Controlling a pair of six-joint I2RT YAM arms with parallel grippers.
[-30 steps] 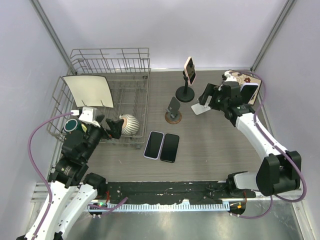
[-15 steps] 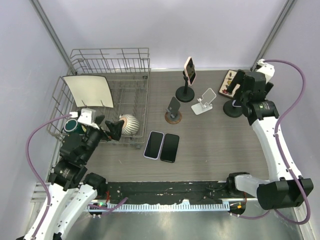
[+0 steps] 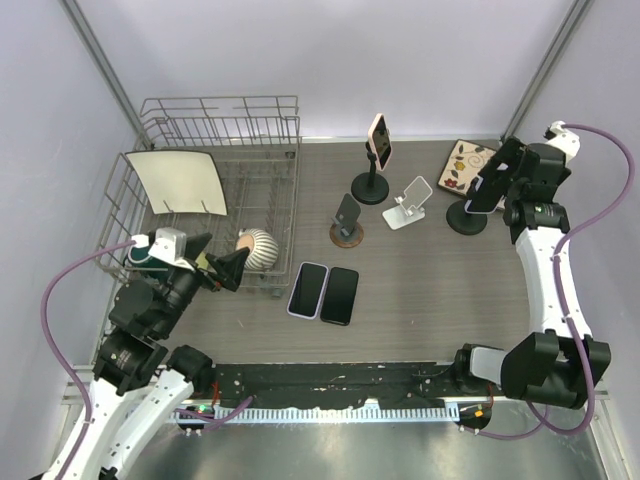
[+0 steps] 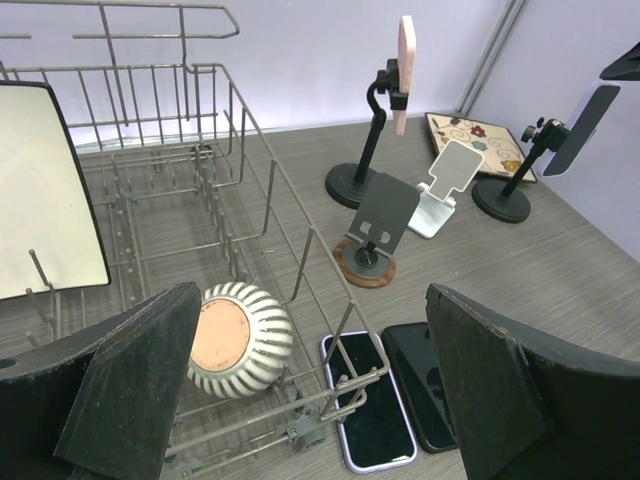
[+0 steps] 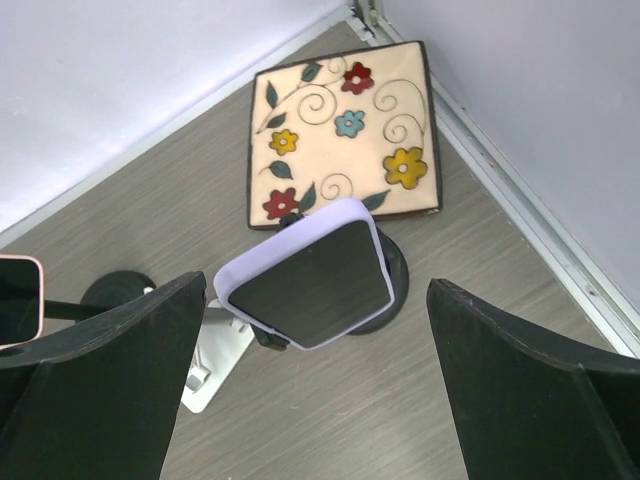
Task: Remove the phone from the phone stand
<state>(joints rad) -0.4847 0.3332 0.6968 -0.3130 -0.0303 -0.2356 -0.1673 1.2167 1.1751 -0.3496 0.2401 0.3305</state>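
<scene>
The approach appears to be in hand. The right gripper (image 5: pixel 315 392) is held over the lavender-cased phone (image 5: pixel 308 275), fingers spread wide and empty. The phone is seated tilted on its black stand (image 5: pixel 393 268), just beside the floral tile (image 5: pixel 345 135). Next, the phone's edges would need to be straddled, gripped and lifted clear. The left gripper (image 3: pixel 215 266), far from the tile, is also wide and empty.

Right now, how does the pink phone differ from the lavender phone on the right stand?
The pink phone stands nearly upright; the lavender phone leans back, dark screen facing up. The pink phone's tall stand rises higher than the lavender phone's short stand. Their cases differ: pink against pale purple. Both sit on black stands with round bases.
</scene>
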